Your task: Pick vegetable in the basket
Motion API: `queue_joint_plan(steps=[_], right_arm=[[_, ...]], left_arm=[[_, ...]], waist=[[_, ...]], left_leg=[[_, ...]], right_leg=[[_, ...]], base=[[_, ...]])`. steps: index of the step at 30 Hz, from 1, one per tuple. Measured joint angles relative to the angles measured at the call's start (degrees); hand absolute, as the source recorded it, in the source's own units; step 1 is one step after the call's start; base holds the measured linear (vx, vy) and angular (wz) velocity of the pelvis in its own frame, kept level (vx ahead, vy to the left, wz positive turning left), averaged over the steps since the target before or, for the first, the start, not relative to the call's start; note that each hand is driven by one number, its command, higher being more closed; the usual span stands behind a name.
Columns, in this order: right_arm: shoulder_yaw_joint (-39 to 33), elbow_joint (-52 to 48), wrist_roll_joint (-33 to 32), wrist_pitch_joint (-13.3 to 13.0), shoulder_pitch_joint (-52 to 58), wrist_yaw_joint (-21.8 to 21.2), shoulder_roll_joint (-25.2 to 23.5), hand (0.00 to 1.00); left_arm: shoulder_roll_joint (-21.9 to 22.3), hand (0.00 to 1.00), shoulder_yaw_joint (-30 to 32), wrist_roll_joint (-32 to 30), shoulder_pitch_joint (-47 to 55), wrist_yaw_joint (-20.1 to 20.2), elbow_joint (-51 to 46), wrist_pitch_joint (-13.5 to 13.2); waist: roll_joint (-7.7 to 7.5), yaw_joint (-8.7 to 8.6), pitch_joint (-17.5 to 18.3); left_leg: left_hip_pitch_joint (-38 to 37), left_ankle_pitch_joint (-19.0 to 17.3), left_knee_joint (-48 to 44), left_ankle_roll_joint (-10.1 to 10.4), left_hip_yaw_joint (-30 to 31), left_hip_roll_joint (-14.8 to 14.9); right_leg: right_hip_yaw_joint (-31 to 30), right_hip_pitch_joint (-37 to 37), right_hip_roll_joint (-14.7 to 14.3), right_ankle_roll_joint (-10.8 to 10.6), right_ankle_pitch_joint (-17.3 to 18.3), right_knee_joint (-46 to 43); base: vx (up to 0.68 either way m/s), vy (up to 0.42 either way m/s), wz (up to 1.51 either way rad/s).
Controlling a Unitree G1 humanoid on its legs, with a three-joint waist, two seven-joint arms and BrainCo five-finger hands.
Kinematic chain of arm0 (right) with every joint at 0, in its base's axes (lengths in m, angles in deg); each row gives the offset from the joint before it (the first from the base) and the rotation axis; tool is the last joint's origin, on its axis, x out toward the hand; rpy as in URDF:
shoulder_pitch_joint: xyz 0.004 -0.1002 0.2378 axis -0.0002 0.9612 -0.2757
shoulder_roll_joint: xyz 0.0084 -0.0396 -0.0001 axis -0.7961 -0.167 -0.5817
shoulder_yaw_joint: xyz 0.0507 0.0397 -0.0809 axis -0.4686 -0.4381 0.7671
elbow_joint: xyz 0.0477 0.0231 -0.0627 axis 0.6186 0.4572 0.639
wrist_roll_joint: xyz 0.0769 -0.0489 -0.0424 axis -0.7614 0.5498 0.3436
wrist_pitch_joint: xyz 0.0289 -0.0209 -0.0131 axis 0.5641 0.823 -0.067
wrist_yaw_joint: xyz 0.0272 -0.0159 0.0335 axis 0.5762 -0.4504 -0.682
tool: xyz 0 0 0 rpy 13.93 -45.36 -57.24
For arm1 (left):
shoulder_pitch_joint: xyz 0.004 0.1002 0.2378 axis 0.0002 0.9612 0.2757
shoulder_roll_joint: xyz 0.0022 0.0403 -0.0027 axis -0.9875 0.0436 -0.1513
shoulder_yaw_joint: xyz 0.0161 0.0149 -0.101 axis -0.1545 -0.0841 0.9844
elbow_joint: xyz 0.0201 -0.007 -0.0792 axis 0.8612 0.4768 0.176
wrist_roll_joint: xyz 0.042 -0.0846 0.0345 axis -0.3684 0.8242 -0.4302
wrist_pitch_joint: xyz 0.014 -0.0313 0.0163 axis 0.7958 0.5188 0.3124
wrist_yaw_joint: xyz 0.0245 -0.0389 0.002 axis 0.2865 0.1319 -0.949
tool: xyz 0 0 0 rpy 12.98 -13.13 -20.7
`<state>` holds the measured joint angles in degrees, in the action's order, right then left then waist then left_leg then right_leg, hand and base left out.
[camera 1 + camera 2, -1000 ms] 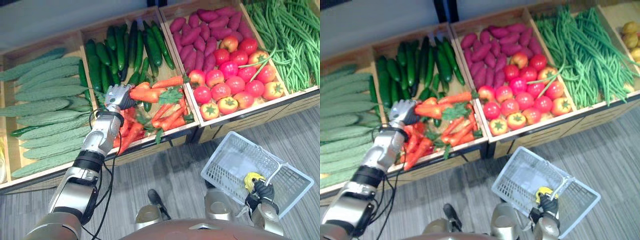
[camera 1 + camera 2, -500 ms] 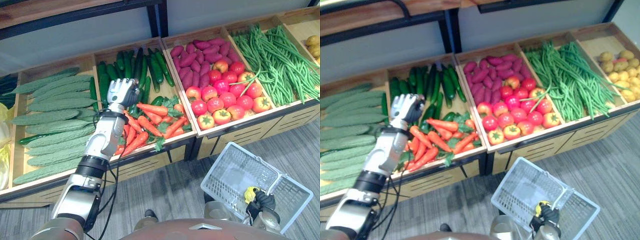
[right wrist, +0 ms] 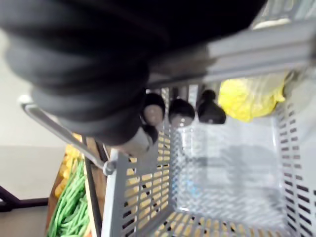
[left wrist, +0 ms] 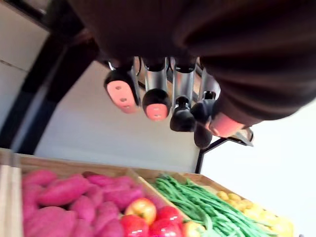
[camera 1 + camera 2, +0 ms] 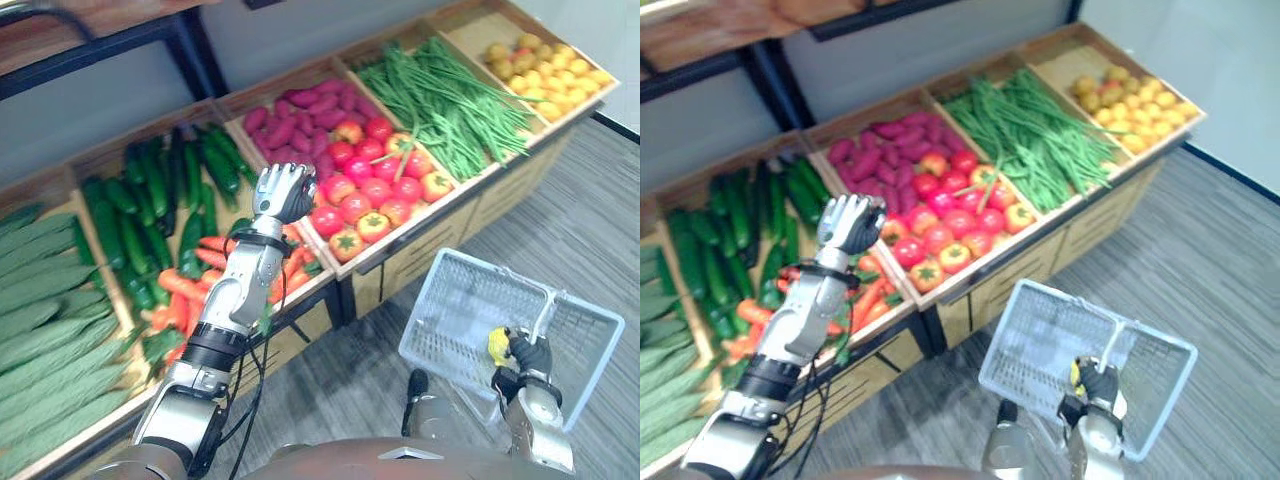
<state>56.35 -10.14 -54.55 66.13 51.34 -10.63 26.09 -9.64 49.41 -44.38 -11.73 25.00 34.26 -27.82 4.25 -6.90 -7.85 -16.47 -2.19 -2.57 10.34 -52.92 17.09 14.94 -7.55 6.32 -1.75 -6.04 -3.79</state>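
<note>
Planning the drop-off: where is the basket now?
Lower right in the eye views, the basket hangs from the right hand, over the floor before the produce stand.

A yellow lump inside the basket, touching the right hand, is too blurred to identify. Part of the basket's near rim is hidden behind that hand. Carrots, well apart from the basket, lie partly hidden behind the left arm. Farthest from the basket, ridged green gourds are cut off by the picture's edge.
</note>
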Motion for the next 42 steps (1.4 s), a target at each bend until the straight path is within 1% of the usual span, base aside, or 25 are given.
queue_joint_plan(steps=[1,4,7,9,10,11,13,15,17,19,24,27,29,32,34,35,37,39,41,42], right_arm=[[-0.02,-0.04,0.01,0.00,0.40,-0.52,0.24,1.00],[0.07,-0.03,0.03,0.01,2.10,-1.27,0.67,1.00],[-0.18,0.08,0.32,0.02,2.72,-1.33,0.68,1.00],[-0.23,0.11,1.75,0.01,3.23,-1.26,0.68,1.00],[-0.29,0.20,2.43,0.01,3.55,-1.16,0.68,1.00],[-0.36,0.26,2.95,0.01,3.72,-1.08,0.68,1.00],[-1.47,1.30,4.74,0.02,3.69,-0.89,0.66,1.00],[-3.04,3.63,6.47,0.02,3.42,-0.35,0.76,1.00],[-4.88,5.85,6.75,0.10,2.69,0.30,1.06,1.00],[-5.90,8.34,6.76,0.53,1.95,1.06,1.63,1.00],[-6.07,9.79,6.76,0.63,0.78,1.16,1.89,1.00],[-6.09,10.29,6.76,0.71,-0.07,1.14,1.89,1.00],[-6.17,11.61,6.76,0.80,-0.72,1.14,1.89,1.00],[-6.21,12.06,6.75,1.40,-1.62,1.13,1.87,1.00],[-6.17,12.16,6.74,1.46,-3.04,1.13,1.87,1.00],[-6.14,12.16,6.74,1.46,-3.32,1.13,1.87,1.00],[-5.87,12.15,6.72,1.47,-4.65,1.15,1.90,1.00],[-5.69,11.98,6.68,1.46,-5.80,1.17,1.89,1.00],[-5.69,11.35,6.67,1.41,-6.57,1.21,2.00,1.00],[-5.69,11.34,6.65,1.39,-7.21,1.27,2.32,1.00]], left_arm=[[0.63,1.00,-0.01,0.00,-0.06,0.17,0.00,-0.20],[0.86,1.00,0.35,0.19,-0.08,0.26,0.07,-0.58],[0.83,1.00,1.90,0.41,0.22,0.32,0.14,-0.41],[0.82,1.00,3.23,0.41,1.37,0.35,0.12,-0.42],[0.78,0.00,4.50,0.41,2.40,0.42,0.11,-0.40],[0.74,0.00,5.23,0.41,3.03,0.43,0.10,-0.45],[0.29,0.00,8.80,0.42,5.78,0.51,-0.06,-0.06],[0.18,0.00,11.03,0.46,7.95,0.50,-0.10,0.53],[-0.51,0.00,12.76,0.87,9.91,0.48,-0.40,0.79],[-2.25,0.00,14.48,1.03,12.22,0.51,-0.83,0.93],[-2.65,0.00,16.45,1.02,16.99,0.61,-5.01,0.78],[-2.65,0.00,16.60,0.97,18.03,0.97,-4.95,0.68],[-2.68,0.00,16.70,0.99,17.97,1.26,-4.15,0.58],[-3.34,0.00,16.63,0.98,17.03,1.53,1.26,0.65],[-4.90,0.00,16.12,0.94,15.03,1.65,6.49,1.08],[-5.08,0.00,16.11,0.94,14.43,1.69,7.16,1.35],[-6.27,0.00,15.52,0.94,12.24,1.73,8.91,2.00],[-7.59,0.00,14.89,0.94,11.20,1.76,9.45,2.03],[-8.39,0.00,14.79,0.94,9.56,1.74,10.80,2.04],[-8.83,0.00,14.52,0.97,8.10,1.75,11.84,2.11]], waist=[[0.00,-0.21,0.00],[0.13,0.06,-0.06],[0.34,0.07,-0.76],[0.45,0.25,-0.79],[0.45,0.34,-0.80],[0.48,0.41,-0.76],[0.45,1.50,-0.77],[0.46,1.81,-0.76],[0.51,2.15,-0.74],[0.38,3.73,-0.74],[0.33,4.61,-0.70],[0.18,4.45,-0.62],[-0.30,4.44,-0.42],[-0.75,4.31,-0.34],[-1.60,4.13,-0.90],[-1.94,4.08,-1.18],[-2.98,3.69,-2.66],[-3.63,3.65,-4.11],[-3.78,3.28,-5.33],[-3.75,3.23,-6.48]], left_leg=[[0.01,-0.01,-0.22,-0.03,0.03,0.14],[0.70,-0.13,-0.46,-0.23,0.65,0.32],[1.61,-0.13,-0.32,-0.23,3.70,0.30],[1.67,-0.13,0.02,-0.23,5.81,0.13],[1.93,-0.16,0.44,-0.29,7.33,-0.16],[2.40,-0.18,0.42,-0.32,8.25,-0.28],[4.02,-0.02,0.57,-0.28,11.06,-0.96],[5.01,0.63,0.72,-0.06,13.32,-1.30],[5.64,1.17,1.26,-0.27,15.78,-1.82],[5.68,1.94,2.65,-0.46,16.53,-2.56],[5.92,2.17,3.71,-0.62,17.31,-3.83],[6.59,2.19,4.12,-0.64,17.25,-4.18],[7.44,2.39,4.13,-0.71,17.12,-4.23],[9.03,2.48,3.52,-0.78,16.25,-4.24],[11.46,2.51,2.56,-0.84,15.70,-4.13],[11.97,2.50,2.28,-0.85,15.63,-4.07],[13.73,2.39,1.26,-0.95,15.34,-3.72],[14.64,1.88,0.25,-0.96,14.12,-3.45],[16.39,1.35,-1.21,-1.11,13.66,-3.17],[17.18,1.08,-2.11,-1.16,13.19,-2.92]], right_leg=[[-0.01,0.00,-0.09,0.01,-0.01,0.03],[0.63,0.13,0.04,0.03,-0.41,0.65],[3.38,2.60,0.66,-0.24,-1.85,3.48],[5.29,4.67,1.09,-0.65,-2.39,5.14],[6.77,5.98,1.57,-0.92,-2.71,6.30],[7.53,6.39,1.79,-1.03,-3.03,6.85],[9.79,7.48,2.66,-1.40,-4.17,8.84],[11.87,8.39,3.35,-1.63,-4.41,9.18],[13.87,9.08,4.07,-1.69,-4.37,9.18],[14.56,9.26,4.56,-1.85,-4.46,9.18],[15.23,9.25,5.66,-2.23,-4.62,9.18],[15.15,8.58,5.91,-2.38,-4.73,9.19],[14.71,7.44,5.91,-2.43,-4.82,9.18],[13.62,5.08,5.97,-2.36,-5.18,8.96],[12.58,2.29,5.96,-1.85,-5.76,8.83],[12.47,1.76,5.96,-1.74,-5.88,8.84],[11.83,-0.07,5.85,-1.50,-6.16,8.67],[10.67,-1.66,5.70,-1.09,-6.52,8.54],[9.69,-3.58,5.73,-0.93,-6.88,8.27],[9.18,-4.62,5.74,-0.78,-7.05,7.96]], base=[[-0.06,0.054,-0.04],[-0.09,0.063,0.12],[-0.10,0.043,0.40],[-0.09,0.027,0.55],[-0.08,0.024,0.61],[-0.06,0.020,0.60],[-0.04,0.017,0.54],[0.00,0.027,0.62],[0.02,0.032,0.60],[0.01,0.029,0.28],[0.00,0.025,0.10],[0.00,0.003,-0.01],[0.01,-0.004,-0.03],[0.00,-0.009,-0.15],[-0.02,-0.017,-0.15],[-0.03,-0.026,-0.10],[-0.05,-0.029,-0.11],[-0.06,-0.018,-0.27],[-0.04,-0.009,-0.24],[-0.03,0.001,-0.21]])
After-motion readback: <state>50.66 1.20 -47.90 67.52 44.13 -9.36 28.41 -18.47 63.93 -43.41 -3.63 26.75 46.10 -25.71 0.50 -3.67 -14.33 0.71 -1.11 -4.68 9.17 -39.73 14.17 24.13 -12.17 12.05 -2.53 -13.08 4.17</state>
